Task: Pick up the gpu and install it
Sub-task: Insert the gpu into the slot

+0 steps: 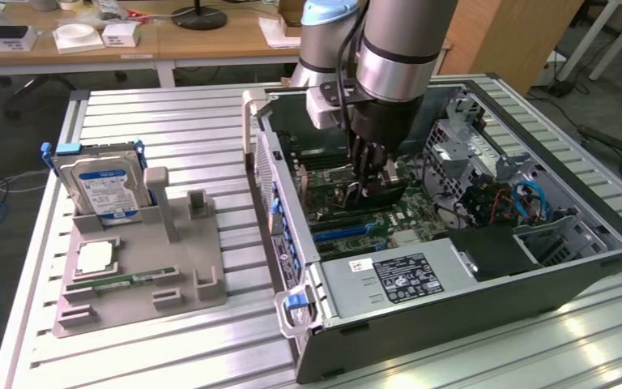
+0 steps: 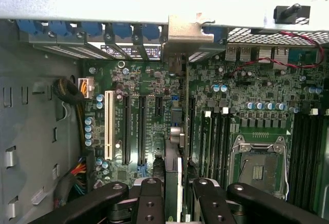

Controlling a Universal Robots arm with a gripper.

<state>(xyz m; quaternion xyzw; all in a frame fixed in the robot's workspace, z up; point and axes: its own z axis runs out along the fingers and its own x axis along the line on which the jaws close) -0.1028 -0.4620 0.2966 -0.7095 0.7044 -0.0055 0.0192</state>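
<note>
Inside the open computer case (image 1: 570, 251), the gripper (image 2: 178, 185) clamps the gpu (image 2: 175, 147) edge-on between its fingers (image 2: 151, 193), the card upright over the motherboard (image 2: 231, 111), its silver bracket (image 2: 187, 29) against the case's rear slots, beside the white slot (image 2: 108, 126)

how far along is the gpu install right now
Picked up already: the gpu is off the grey holder and edge-on between the gripper fingers, its silver bracket up at the case's rear slots. In hand: it's held down inside the open computer case, over the motherboard. Left: whether it's seated in a slot isn't clear.
</note>
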